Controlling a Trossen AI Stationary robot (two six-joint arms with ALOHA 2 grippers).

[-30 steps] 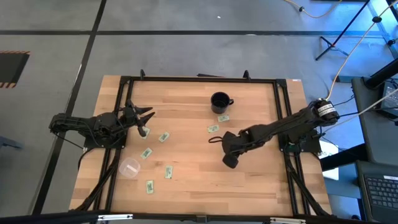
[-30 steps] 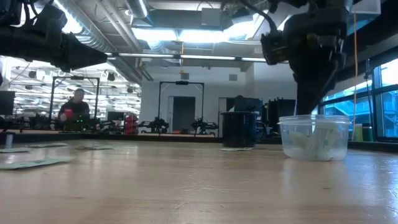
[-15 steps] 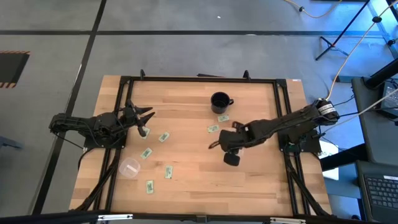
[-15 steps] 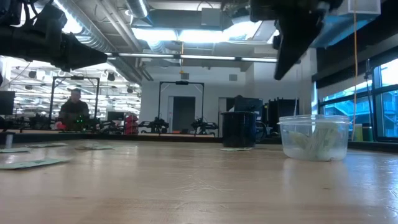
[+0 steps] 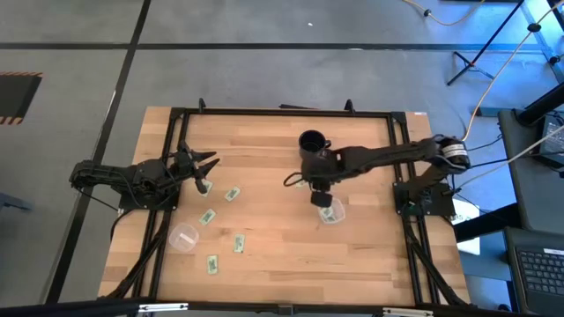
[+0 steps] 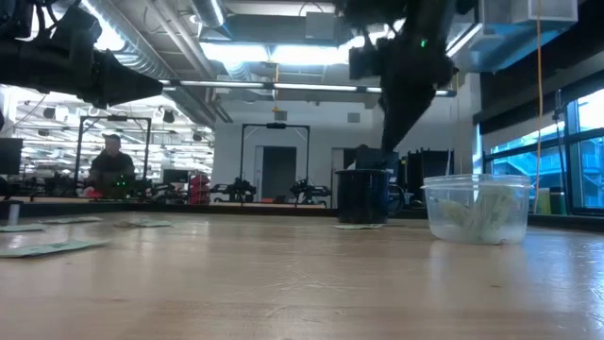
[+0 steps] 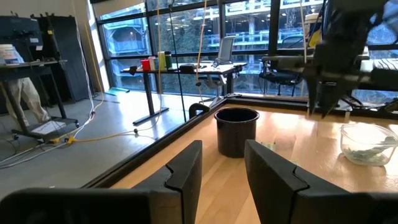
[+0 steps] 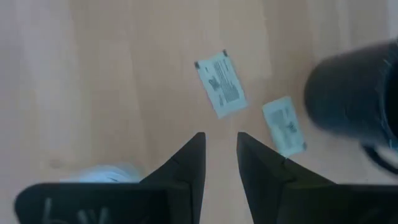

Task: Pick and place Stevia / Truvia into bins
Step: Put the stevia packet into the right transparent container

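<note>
Two Stevia sachets are lying flat on the worktop beside the black mug; five more are scattered near the left bin. The right bin is holding several sachets. The right pincer is being held above the pair, slightly parted, empty. The left pincer is being kept open, empty, at the worktop's left edge.

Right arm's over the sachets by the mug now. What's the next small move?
Probably lower the right gripper onto the nearer sachet. Its fingers are apart and empty, the sachet lies flat just ahead of them beside the black mug, and another sachet lies close by.
</note>
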